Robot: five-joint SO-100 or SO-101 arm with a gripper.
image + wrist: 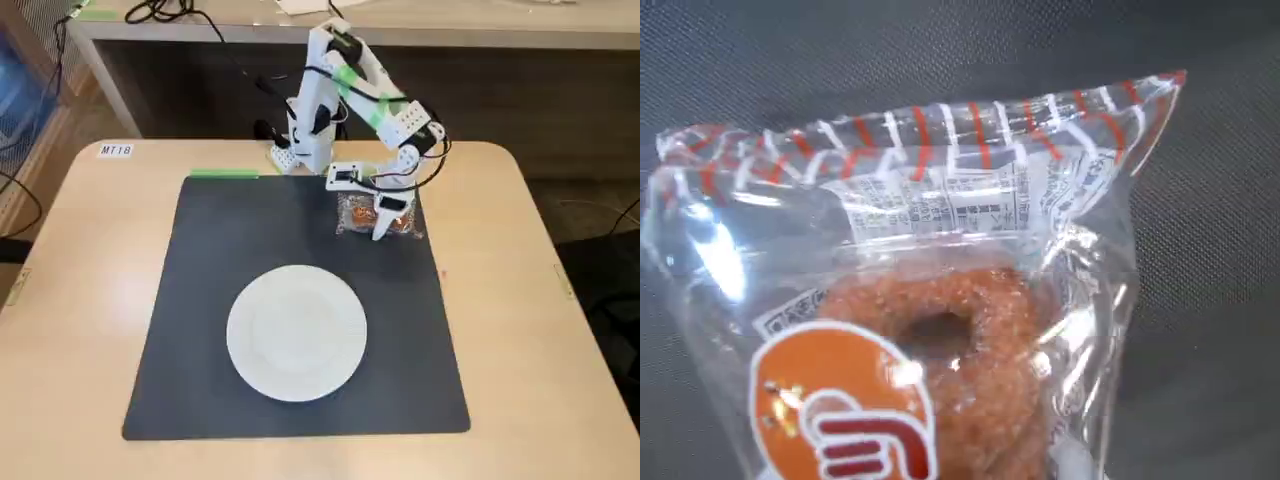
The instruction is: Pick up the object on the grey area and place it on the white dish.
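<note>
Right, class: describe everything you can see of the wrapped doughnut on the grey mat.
The doughnut packet is a clear, shiny, crinkled plastic wrapper with red and white stripes along its sealed top edge, a white printed label and an orange round logo. Inside sits a brown, sugary-looking ring doughnut. It lies flat on the grey mat, near its far edge in the fixed view, apart from the white dish. The gripper is directly over it; contact cannot be confirmed.

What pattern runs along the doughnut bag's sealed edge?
Red and white stripes on the doughnut bag, clearest in the wrist view.
</note>
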